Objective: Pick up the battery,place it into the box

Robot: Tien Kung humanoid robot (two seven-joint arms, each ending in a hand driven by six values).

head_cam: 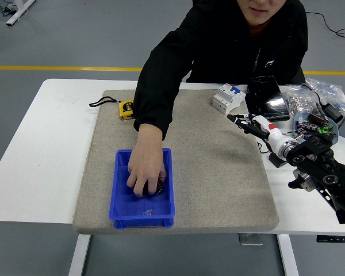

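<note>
White table (43,149) with a beige felt mat (218,172) covering most of its middle. Person in a black jacket (218,40) at the far side, leaning in, one arm stretched down over the mat. Robot's right arm (325,172) comes in from the right edge, black, resting above the mat's right border. Blue box (119,213) sits on the mat's near left part; the person's hand (145,169) is inside it, fingers curled down onto a dark battery (158,188) on the box floor, mostly covered by the hand, so only a sliver shows. Black device (264,100) lies on the table at far right, a white and blue block (228,98) just beside it at the mat's far edge. Clear bowl of small parts (317,127) near the right edge, behind the arm. Robot's right hand (247,122) hovers over the mat's right side, fingers stretched out toward the left, released, holding nothing. Yellow tape measure (126,110) at the mat's far left, partly behind the person's sleeve.
</note>
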